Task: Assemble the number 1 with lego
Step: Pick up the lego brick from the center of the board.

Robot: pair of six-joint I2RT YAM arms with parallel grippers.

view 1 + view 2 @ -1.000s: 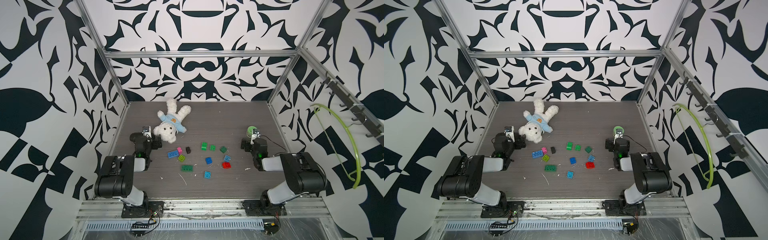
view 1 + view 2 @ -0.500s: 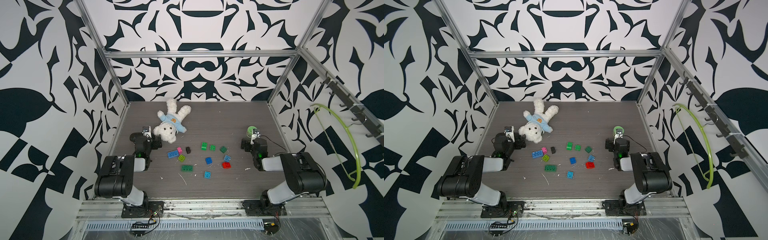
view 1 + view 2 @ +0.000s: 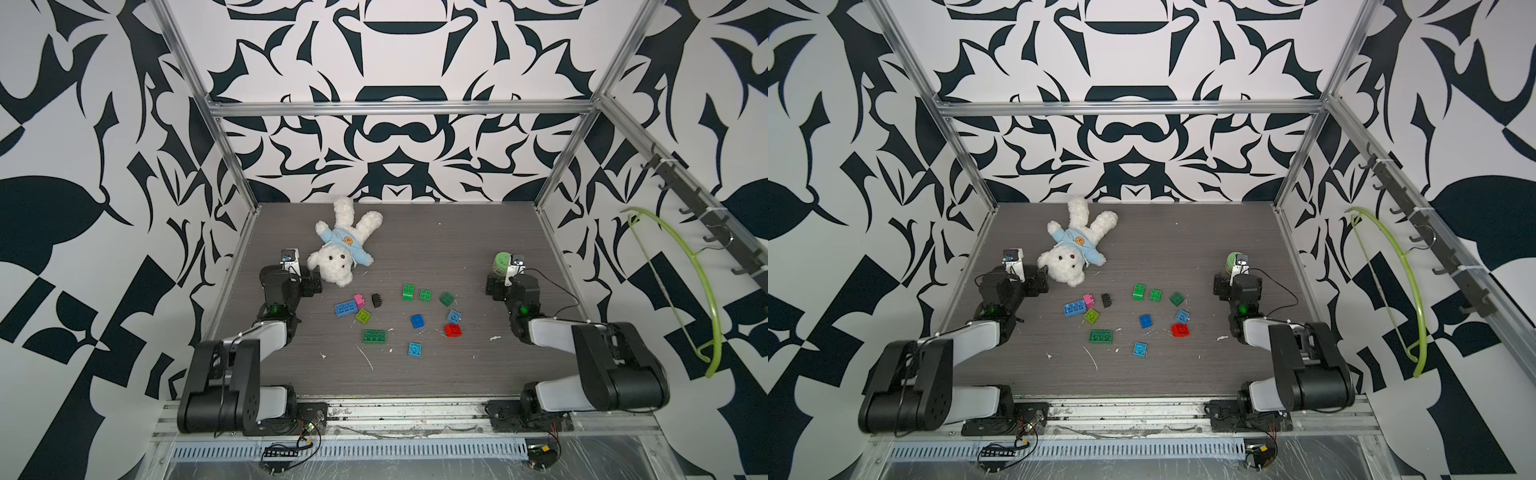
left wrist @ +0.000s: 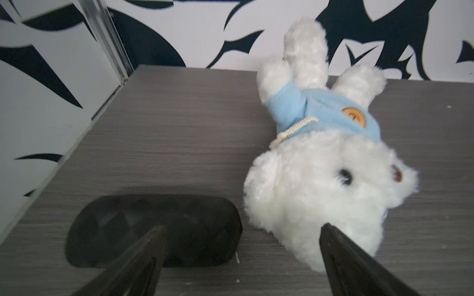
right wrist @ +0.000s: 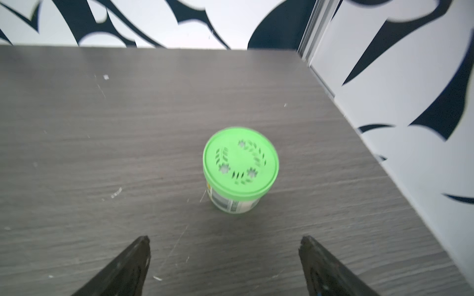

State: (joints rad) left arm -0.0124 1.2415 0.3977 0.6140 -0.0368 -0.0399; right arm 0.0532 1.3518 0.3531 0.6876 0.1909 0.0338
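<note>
In both top views: lego bricks (image 3: 417, 321) scattered loose and unjoined, nearer the arms than the teddy bear (image 3: 340, 253), apparently awaiting a first pick. Left gripper (image 3: 311, 286) beside the bear's head, right gripper (image 3: 495, 286) well off to the bear's right, by a green-lidded jar (image 3: 500, 264). Left wrist: jaws spread, empty, black oval case (image 4: 128, 220) ahead. Right wrist: jaws parted, empty; jar label unreadable.

White plush bear (image 3: 343, 253) in blue shirt lying face-up on grey worktop (image 3: 436, 249), black oval object (image 4: 115, 220) just beside its head; green-lidded jar (image 5: 239, 169) upright, well apart; lime hanger (image 3: 705, 286) on hook rail (image 3: 702, 203).
</note>
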